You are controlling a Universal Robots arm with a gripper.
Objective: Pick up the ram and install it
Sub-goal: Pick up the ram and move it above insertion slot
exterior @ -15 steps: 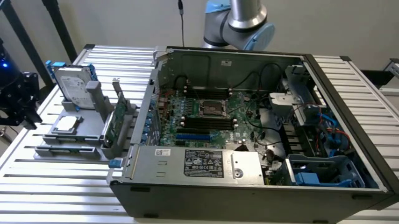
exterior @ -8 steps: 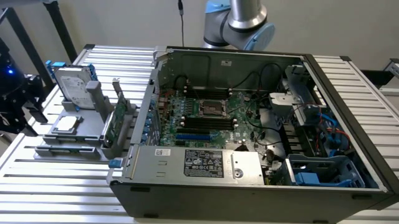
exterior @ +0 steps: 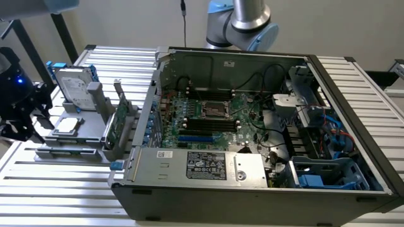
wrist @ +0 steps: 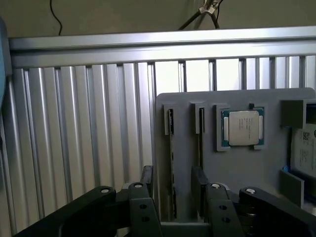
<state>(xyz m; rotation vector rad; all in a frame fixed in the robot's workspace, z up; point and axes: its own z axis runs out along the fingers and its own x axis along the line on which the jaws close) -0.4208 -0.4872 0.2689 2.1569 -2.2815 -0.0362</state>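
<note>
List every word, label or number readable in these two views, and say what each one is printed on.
No text here can be quoted as it reads.
Black-and-white label on the grey metal power supply box: print too small to read.
White label on the silver upright hard drive: blurred, unreadable.
Square silver processor lid: faint markings, unreadable.

On the ribbed aluminium worktop we see an open computer case with its green motherboard and silver power supply, and at the exterior view's left a grey holder rack carrying a hard drive, a processor chip and an upright expansion card.
</note>
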